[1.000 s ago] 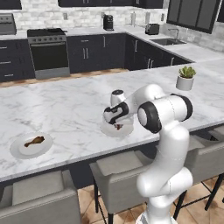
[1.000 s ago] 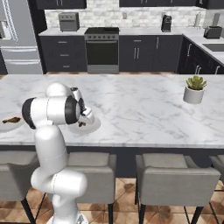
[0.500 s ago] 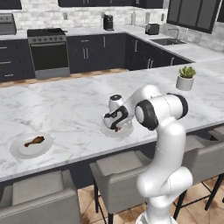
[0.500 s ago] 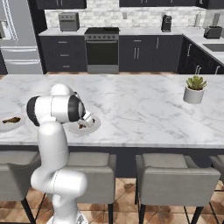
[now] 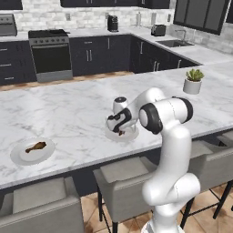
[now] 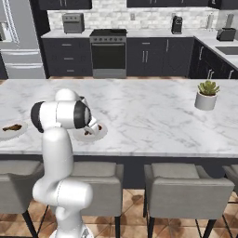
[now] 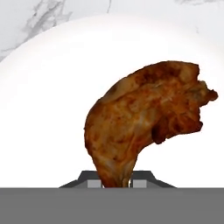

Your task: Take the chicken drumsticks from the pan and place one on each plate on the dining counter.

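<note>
My gripper (image 5: 119,129) hangs low over the right white plate (image 5: 132,135) on the dining counter (image 5: 68,107) and is shut on the thin bone end of a chicken drumstick (image 7: 144,127). That drumstick's meaty end hangs just over the plate (image 7: 48,87); whether it touches is unclear. From the right the same plate (image 6: 98,133) and drumstick (image 6: 87,132) show beside the arm. A second drumstick (image 5: 36,147) lies on the left plate (image 5: 20,157), also visible as the plate (image 6: 5,133) at the counter's left end. The pan is out of view.
A potted plant (image 5: 193,81) stands at the counter's right end. Grey stools (image 5: 123,175) line its near edge. A stove (image 5: 50,50) and dark cabinets run along the back wall, with a sink (image 5: 175,43) at the right.
The gripper has come down toward the right plate with the drumstick still in it. The left plate and its drumstick have not moved.
</note>
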### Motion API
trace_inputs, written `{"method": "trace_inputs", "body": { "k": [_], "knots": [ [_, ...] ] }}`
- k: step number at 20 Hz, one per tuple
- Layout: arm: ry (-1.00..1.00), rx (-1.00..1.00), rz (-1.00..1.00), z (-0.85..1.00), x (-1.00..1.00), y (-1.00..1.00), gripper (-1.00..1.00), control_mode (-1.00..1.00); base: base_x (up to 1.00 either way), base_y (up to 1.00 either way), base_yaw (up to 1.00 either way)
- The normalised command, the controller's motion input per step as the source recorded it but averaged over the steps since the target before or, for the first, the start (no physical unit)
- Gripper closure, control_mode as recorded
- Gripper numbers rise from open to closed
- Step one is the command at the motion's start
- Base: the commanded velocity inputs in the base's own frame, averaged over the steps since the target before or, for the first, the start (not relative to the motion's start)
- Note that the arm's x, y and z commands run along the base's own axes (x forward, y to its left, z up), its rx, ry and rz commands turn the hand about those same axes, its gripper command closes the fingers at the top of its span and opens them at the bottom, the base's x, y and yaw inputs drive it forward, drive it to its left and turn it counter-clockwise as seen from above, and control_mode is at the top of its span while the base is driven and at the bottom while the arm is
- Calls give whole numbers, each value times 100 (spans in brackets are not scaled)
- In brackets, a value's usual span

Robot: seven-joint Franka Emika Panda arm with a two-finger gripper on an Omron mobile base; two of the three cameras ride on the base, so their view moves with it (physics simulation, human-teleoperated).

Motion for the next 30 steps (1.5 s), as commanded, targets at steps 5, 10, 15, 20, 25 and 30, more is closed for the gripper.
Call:
{"method": "trace_inputs", "body": {
  "k": [5,10,15,20,25,30],
  "knots": [
    [0,6,-7,-11,3,0,-100,-100,0,0,0],
    [0,5,-2,0,-3,-1,-100,-100,0,0,0],
    [0,3,0,24,-5,0,-100,-100,0,0,0],
    [0,2,0,38,-9,0,-100,-100,0,0,0],
    [0,3,0,45,-49,0,-100,-100,0,0,0],
    [0,0,0,35,-83,0,-100,-100,0,0,0]
  ]
}}
